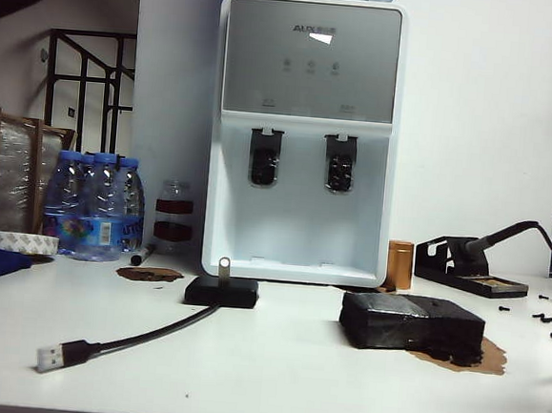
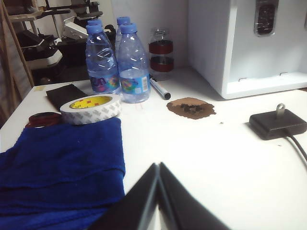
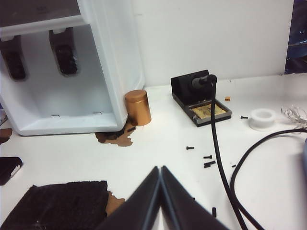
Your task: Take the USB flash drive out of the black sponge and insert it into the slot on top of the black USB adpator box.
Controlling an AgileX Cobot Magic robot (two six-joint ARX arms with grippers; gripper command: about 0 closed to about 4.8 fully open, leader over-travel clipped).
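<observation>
- The white worktop (image 1: 273, 359) carries a water dispenser (image 1: 304, 132) at its rear edge, about midway along.
- The black sponge (image 1: 410, 322) lies flat toward the right side, in front of the dispenser's right corner, partly on a brown patch (image 1: 479, 358).
- A pack of water bottles (image 2: 117, 60) stands near the rear left, with a blue cloth (image 2: 57, 163) and a roll of tape (image 2: 91, 108) closer to the left edge.
- The black USB adpator box (image 1: 221, 291) sits flat just in front of the dispenser's left corner; its black cable (image 1: 142, 335) runs toward the front left and ends in a silver plug.
- The USB flash drive (image 1: 223, 266) stands upright in the top of the box, loop uppermost.
- The left pincer (image 2: 159, 165) is closed and empty, above the worktop's left part beside the cloth.
- The right pincer (image 3: 160, 168) is closed and empty, above the right part near the sponge's corner.
</observation>
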